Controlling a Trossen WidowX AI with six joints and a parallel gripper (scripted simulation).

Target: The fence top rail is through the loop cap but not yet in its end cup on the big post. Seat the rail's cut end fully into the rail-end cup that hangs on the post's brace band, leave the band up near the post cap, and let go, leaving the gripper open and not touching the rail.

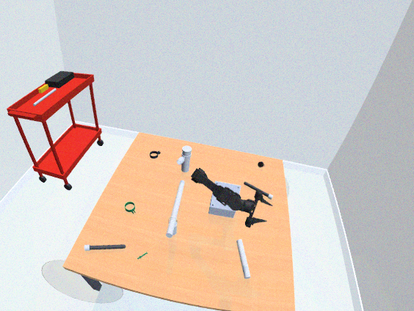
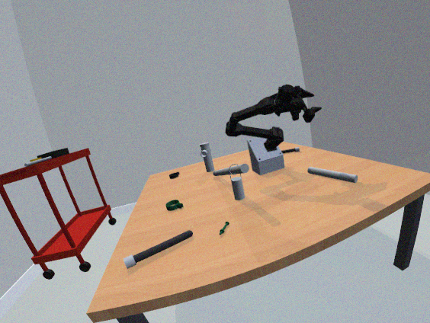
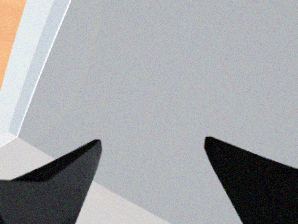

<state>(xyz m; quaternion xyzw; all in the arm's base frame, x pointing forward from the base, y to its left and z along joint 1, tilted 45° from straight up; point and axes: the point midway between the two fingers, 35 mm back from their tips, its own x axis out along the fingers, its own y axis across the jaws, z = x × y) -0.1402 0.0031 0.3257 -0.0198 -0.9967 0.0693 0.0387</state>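
Note:
The grey rail (image 1: 177, 203) (image 2: 224, 171) passes through the thin loop (image 2: 230, 166) on the short post (image 2: 238, 190). Its far end is low, in front of the big post (image 1: 186, 166) (image 2: 209, 164) and outside the cup. The rail-end cup (image 1: 180, 161) (image 2: 203, 153) hangs high on the big post's side, near the cap (image 1: 186, 148). Whether the rail's far end touches the table cannot be told. My gripper (image 1: 269, 213) (image 2: 317, 102) (image 3: 153, 141) is open and empty, high up beyond the robot base, pointing away from rail and posts.
The robot base (image 1: 222, 211) (image 2: 271, 165) stands right of the rail. A grey tube (image 1: 243, 258) (image 2: 332, 174), two dark rods (image 1: 106, 247) (image 1: 253, 187), a green clamp (image 1: 130, 207) (image 2: 174, 206), a green bolt (image 1: 142, 255) and a black clamp (image 2: 174, 175) lie around. A red cart (image 1: 70, 150) stands left.

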